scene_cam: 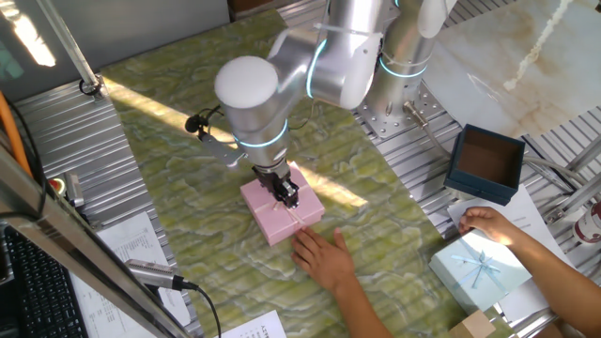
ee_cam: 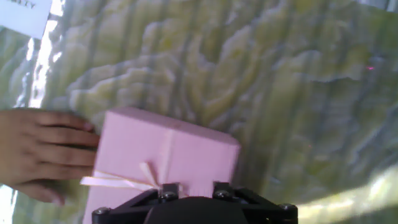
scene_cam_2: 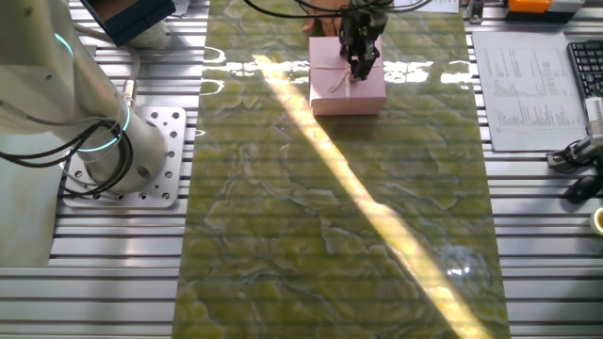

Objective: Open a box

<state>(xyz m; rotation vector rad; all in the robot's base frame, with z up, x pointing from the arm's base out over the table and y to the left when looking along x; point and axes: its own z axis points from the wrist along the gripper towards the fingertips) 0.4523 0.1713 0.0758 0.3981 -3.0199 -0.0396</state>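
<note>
The pale pink box [scene_cam: 268, 221] sits shut on the green marbled mat, its thin ribbon bow on the lid. It also shows at the far end of the mat in the other fixed view [scene_cam_2: 330, 92] and in the hand view [ee_cam: 186, 152]. My gripper [scene_cam: 288, 197] points down and sits right on the lid at the bow [ee_cam: 140, 177]. It shows over the box's right half in the other fixed view [scene_cam_2: 360, 68]. In the hand view my gripper [ee_cam: 193, 186] has its two fingers apart with pink lid between them. The tips are hidden by the gripper body.
A person's hand [scene_cam: 324, 258] rests against the box's side, also in the hand view [ee_cam: 46, 149]. Their other hand holds a light blue bowed box [scene_cam: 479, 272]. An open dark navy box [scene_cam: 486, 161] stands on the slatted table. Papers [scene_cam_2: 523, 75] lie beside the mat.
</note>
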